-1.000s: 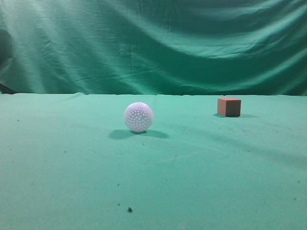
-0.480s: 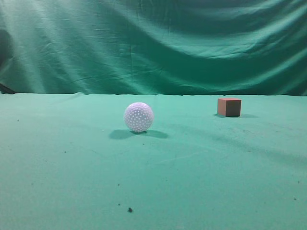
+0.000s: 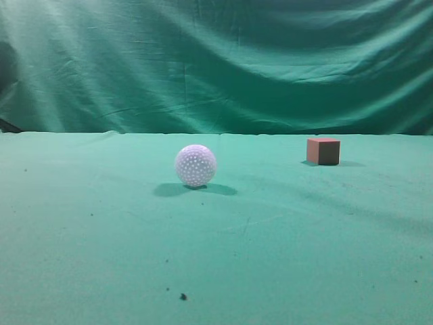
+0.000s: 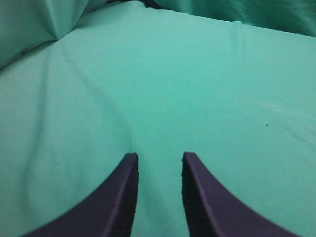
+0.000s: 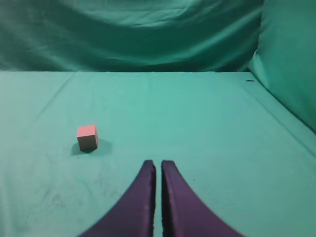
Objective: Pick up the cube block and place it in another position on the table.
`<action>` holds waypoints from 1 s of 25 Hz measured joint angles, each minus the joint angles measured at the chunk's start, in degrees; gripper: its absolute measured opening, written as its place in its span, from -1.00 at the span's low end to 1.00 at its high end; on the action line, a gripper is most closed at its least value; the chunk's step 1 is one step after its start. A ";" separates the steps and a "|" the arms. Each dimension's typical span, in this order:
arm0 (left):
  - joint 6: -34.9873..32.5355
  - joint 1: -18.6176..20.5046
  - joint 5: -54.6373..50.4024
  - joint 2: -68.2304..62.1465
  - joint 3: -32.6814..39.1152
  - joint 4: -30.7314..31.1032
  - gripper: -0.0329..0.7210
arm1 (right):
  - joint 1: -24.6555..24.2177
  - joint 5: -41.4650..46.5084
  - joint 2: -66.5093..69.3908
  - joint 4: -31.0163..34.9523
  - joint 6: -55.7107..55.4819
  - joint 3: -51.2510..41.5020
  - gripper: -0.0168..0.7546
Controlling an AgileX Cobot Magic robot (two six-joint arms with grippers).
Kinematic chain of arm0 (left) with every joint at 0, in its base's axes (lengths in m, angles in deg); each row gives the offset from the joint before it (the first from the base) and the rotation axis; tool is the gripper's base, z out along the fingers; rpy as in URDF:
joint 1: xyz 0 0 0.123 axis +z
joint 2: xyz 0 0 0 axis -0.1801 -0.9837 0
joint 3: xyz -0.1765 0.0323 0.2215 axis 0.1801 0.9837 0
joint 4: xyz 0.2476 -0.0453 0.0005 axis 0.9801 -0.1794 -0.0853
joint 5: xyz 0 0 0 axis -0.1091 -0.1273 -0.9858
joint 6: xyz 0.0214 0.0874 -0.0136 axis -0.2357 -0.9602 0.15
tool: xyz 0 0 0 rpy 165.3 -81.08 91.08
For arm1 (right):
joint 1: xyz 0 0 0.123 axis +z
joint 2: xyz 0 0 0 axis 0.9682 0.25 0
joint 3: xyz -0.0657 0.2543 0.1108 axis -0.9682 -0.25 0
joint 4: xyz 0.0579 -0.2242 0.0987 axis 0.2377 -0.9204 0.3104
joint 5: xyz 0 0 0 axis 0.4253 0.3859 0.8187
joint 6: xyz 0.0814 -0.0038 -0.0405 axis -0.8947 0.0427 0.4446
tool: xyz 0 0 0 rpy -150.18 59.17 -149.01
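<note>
Cube block [image 3: 323,151] aside, the biggest thing on view is the wrinkled green curtain [image 3: 216,64] hanging across the far side, and below it the table [image 3: 284,257] spreads wide under green cloth with a few dark specks [image 3: 183,296] near the front edge. On the table, a white dimpled ball [image 3: 195,165] sits a little left of centre, casting a shadow to its left. The cube block, reddish-brown and smaller than the ball, stands flat on the table farther back and well to the right of the ball, apart from it; in the right wrist view it lies ahead and to the left of the right pincer [image 5: 158,165]. That pincer hangs over bare cloth with its dark fingers almost together, only a thin slit between them, gripping nothing. The left pincer [image 4: 159,159] is over empty cloth with its fingers parted by a moderate gap.
</note>
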 joint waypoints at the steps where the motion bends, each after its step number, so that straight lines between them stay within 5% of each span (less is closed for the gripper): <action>1: 0.00 0.00 0.00 0.00 0.00 0.00 -0.29 | -0.02 -0.44 -1.86 0.14 0.00 -1.76 -0.96; 10: 0.00 0.00 0.00 0.00 0.00 0.00 -0.29 | -0.14 7.06 -3.42 1.88 -1.03 -3.92 -0.96; 25: 0.00 0.00 0.00 0.00 0.00 0.00 -0.29 | -0.14 7.49 -3.42 2.01 -1.03 -3.92 -0.96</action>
